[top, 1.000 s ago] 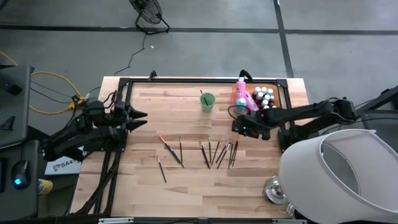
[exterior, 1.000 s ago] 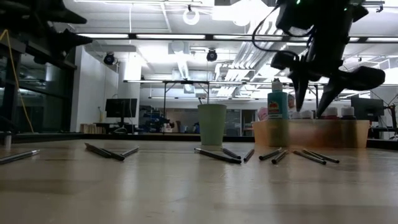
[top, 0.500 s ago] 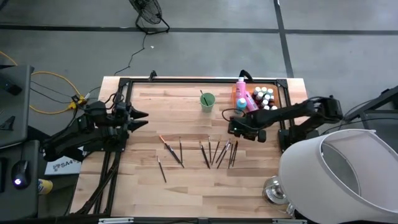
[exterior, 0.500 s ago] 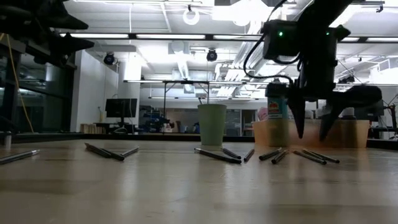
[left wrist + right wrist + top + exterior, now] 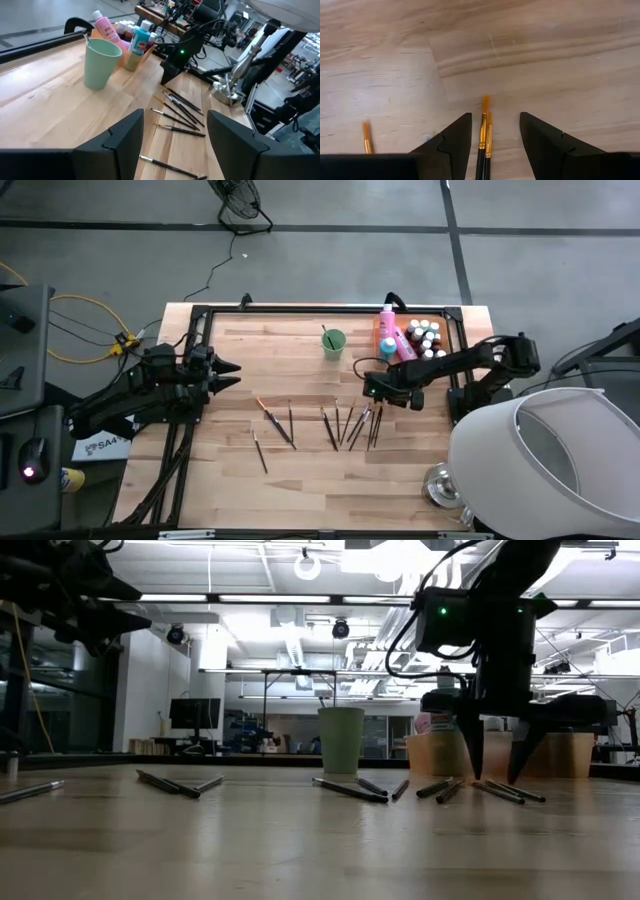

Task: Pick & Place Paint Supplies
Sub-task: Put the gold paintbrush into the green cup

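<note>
Now my right hand (image 5: 374, 392) hangs low over the desk (image 5: 300, 470), fingers pointing down and spread apart, nothing between them yet. I have it straddling a pair of brushes (image 5: 484, 135) lying side by side with their orange bristle tips forward, so that closing should catch at least one handle; from the low view the fingertips (image 5: 470, 772) look to be just above the wood, if not touching it. These two belong to the right-hand cluster of brushes (image 5: 358, 425); others lie scattered toward the left (image 5: 275, 422), and one brush already stands in the green cup (image 5: 333, 342). The small paint bottles (image 5: 424, 335), the pink bottle (image 5: 390, 328) and the teal bottle (image 5: 141, 36) sit together in the orange tray (image 5: 545, 752) at the far right of the desk, well apart from my fingers. My left hand (image 5: 228, 374) waits by the left edge, raised off the desk, fingers apart and empty. Against a second ago, my right hand has dropped nearly straight down toward the brushes; the left has not shifted, and no brush has moved.
</note>
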{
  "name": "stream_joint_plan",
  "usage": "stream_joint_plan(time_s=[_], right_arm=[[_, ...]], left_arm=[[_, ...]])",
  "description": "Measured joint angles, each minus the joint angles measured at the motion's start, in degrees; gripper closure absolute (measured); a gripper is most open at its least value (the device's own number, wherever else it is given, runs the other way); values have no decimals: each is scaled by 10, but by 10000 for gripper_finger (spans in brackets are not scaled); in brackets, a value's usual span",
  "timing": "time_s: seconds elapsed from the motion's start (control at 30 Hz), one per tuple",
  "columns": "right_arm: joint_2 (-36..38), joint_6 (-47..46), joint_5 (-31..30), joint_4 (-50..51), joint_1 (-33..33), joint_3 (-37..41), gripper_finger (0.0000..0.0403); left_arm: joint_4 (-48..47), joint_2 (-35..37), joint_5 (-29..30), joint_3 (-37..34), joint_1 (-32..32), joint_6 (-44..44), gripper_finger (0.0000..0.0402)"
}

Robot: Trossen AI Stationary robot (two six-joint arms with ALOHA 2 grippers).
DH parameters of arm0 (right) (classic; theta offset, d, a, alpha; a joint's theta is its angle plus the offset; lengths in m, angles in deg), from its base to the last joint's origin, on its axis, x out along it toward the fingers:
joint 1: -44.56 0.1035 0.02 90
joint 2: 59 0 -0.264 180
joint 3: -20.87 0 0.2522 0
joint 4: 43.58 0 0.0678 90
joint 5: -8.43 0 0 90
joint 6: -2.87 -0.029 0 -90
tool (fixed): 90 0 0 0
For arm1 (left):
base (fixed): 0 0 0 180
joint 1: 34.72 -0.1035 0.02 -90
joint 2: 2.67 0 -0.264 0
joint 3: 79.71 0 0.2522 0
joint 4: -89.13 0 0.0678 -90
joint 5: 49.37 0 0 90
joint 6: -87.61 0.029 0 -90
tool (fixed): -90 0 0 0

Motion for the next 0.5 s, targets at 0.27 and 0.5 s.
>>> stream_joint_plan(time_s=[0.27, 0.5], right_arm=[[0, 36, 4, -12, -23, 0, 243], [-1, 62, 0, -27, -27, 1, 243]], left_arm=[[-5, 0, -2, 0, 0, 0, 188], [-5, 0, -2, 0, 0, 0, 188]])
